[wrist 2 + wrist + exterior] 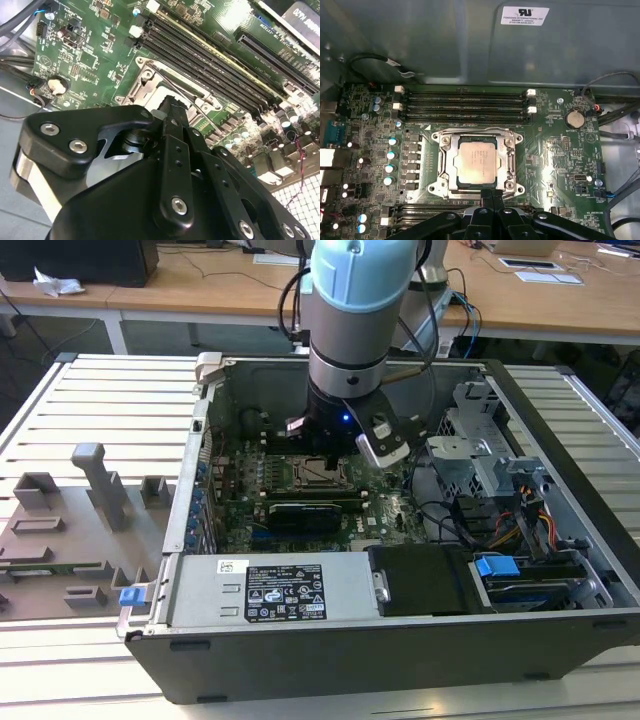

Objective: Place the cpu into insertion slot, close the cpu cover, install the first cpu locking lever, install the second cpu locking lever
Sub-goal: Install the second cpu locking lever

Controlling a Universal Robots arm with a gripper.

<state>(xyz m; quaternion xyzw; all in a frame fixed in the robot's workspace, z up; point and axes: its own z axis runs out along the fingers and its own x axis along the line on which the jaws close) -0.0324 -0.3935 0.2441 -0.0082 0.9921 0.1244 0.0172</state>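
Squarely seated, matte silver cpu (pixel 476 161) under silvery frame-shaped cpu cover (pixel 448 164).

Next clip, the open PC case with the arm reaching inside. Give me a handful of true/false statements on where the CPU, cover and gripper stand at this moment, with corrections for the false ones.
1. The cpu lies in the insertion slot on the motherboard. True.
2. The gripper carries the cpu above the board. False: in the first wrist view the chip sits in the socket, with the gripper's tips at the socket's edge.
3. The cpu cover lies down around the chip, whose metal top shows through its window. True.
4. The long memory slots beside the socket are filled with modules. False: most look empty.
5. A round coin cell sits on the board. True.
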